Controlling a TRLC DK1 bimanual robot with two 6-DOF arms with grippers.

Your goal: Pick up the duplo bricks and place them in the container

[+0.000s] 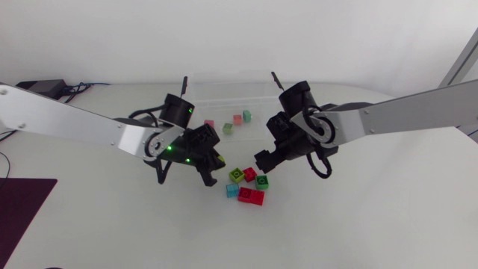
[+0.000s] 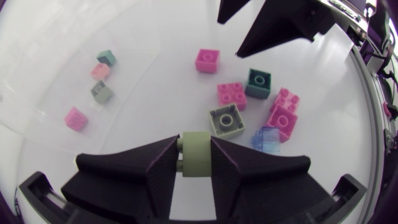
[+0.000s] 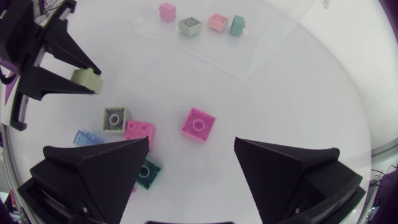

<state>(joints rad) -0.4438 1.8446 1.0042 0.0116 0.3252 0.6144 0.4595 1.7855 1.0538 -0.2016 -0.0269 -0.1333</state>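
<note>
Duplo brick [image 2: 197, 155], pale green, sits clamped between the left gripper's [image 1: 215, 163] fingers. Just ahead of it loose bricks [image 1: 246, 185] lie under the right gripper [image 3: 191, 142], whose fingers stand wide apart. The container [image 1: 224, 90] sits beyond both.

A white surface [image 1: 112, 224] carries a dark purple mat [image 1: 22, 217] at its near left and a small black box [image 1: 43, 86] with cables [image 1: 78, 88] at its far left.
</note>
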